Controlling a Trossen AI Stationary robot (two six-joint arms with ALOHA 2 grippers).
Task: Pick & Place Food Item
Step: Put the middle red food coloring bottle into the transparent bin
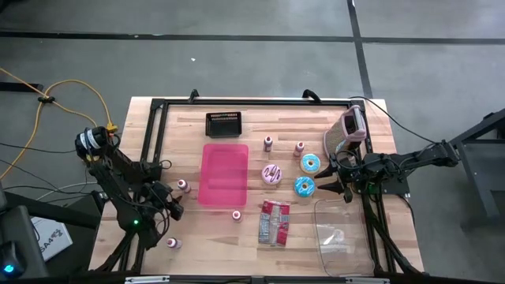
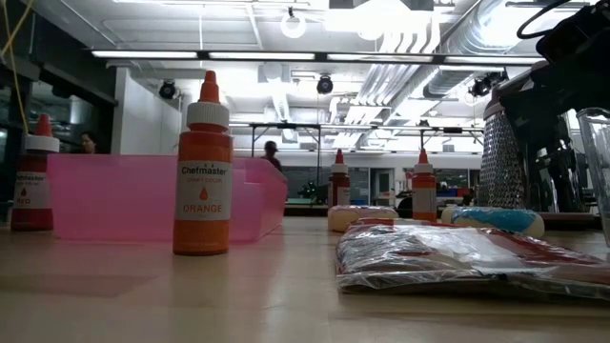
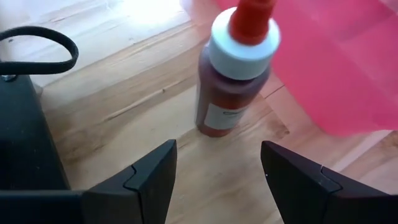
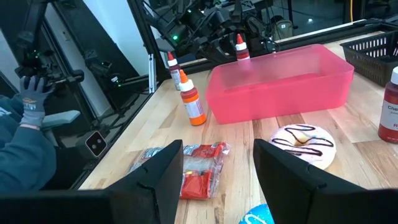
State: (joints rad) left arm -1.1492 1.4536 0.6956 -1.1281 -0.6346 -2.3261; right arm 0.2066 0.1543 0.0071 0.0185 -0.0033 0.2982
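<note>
Three donuts lie on the table (image 1: pixel 379 237): two blue donuts, one (image 1: pixel 310 163) beyond the other (image 1: pixel 304 186), and a white donut (image 1: pixel 273 174) with dark icing stripes just left of them. Five small bottles can be counted from above, at (image 1: pixel 268 143), (image 1: pixel 300 147), (image 1: pixel 182 185), (image 1: pixel 237 214) and (image 1: pixel 171 243), with a sixth possibly hidden under the left arm; the count is uncertain there. One pink bin (image 1: pixel 223 173) sits mid-table, one black basket (image 1: pixel 223 123) behind it, one wrapped snack pack (image 1: pixel 274 222) in front of the donuts, one clear tub (image 1: pixel 341 237) at the front right corner, and one metal grater (image 1: pixel 350 130) at the right rear. The table is pale wood planking framed by black rails, standing on a grey concrete floor; the room beyond is an open workshop with bright ceiling lights, and a person's gloved hand (image 4: pixel 32 102) shows past the front edge. The right gripper (image 1: pixel 338 189) hangs with its jaws parted and nothing between them, just right of the nearer blue donut, with the white donut ahead of its fingers (image 4: pixel 289 180). The left gripper (image 1: pixel 172 207) waits at the front left, jaws part open, with a brown bottle (image 3: pixel 233 93) just ahead beside the bin.
</note>
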